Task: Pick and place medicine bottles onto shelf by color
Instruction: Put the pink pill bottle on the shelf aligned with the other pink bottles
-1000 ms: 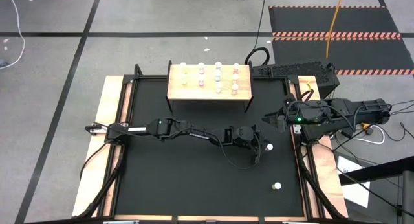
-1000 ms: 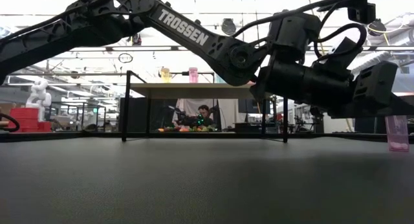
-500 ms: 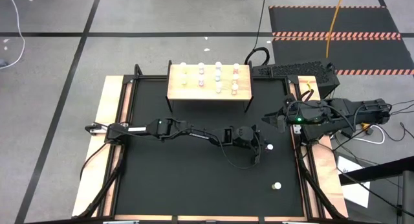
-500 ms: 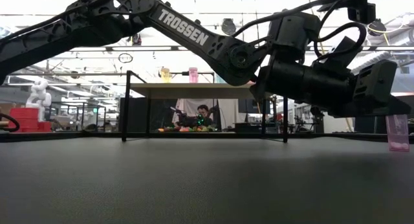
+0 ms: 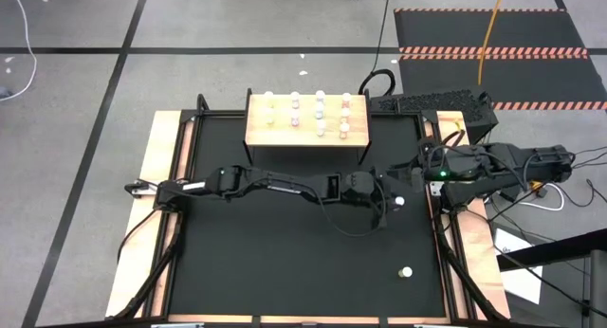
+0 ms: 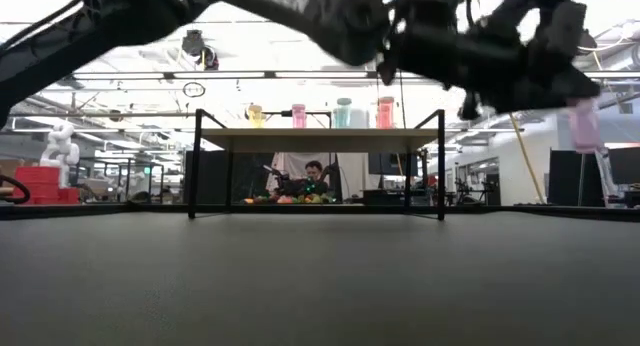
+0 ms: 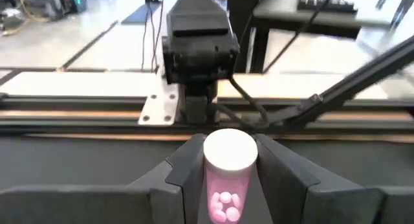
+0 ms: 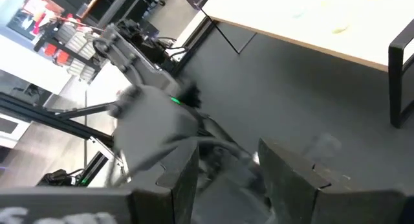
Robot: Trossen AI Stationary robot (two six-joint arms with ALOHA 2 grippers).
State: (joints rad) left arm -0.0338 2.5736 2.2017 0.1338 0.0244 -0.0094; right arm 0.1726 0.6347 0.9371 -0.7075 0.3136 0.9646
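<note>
While my left fingers (image 7: 228, 185) are clamped on a pink bottle (image 7: 226, 179), white cap up, that bottle hangs clear of the black surface (image 5: 275, 262) near its right side. Seen from above, its cap (image 5: 399, 201) shows just past the left arm's tip, in front of the right arm's gripper. From table height the pink bottle (image 6: 582, 126) hangs upright, well above the surface.

My right fingers (image 8: 223, 169) are parked over the right edge of the surface, partly open, nothing between them. From above, that gripper (image 5: 417, 173) sits just beside the held bottle's cap, not touching.

Shelf stands at the far middle of the surface, light wood top on thin black legs. Small bottles stand on it in four columns; from table height the front ones read yellow (image 6: 256, 114), pink (image 6: 298, 115), blue-green (image 6: 343, 113) and pink-red (image 6: 385, 112), left to right.

One more bottle (image 5: 406, 271) sits alone on the surface, near the front right corner, well apart from everything else. Can't tell its colour from above, only the white cap.

A person (image 6: 316, 176) sits in the room behind, seen under the shelf.
</note>
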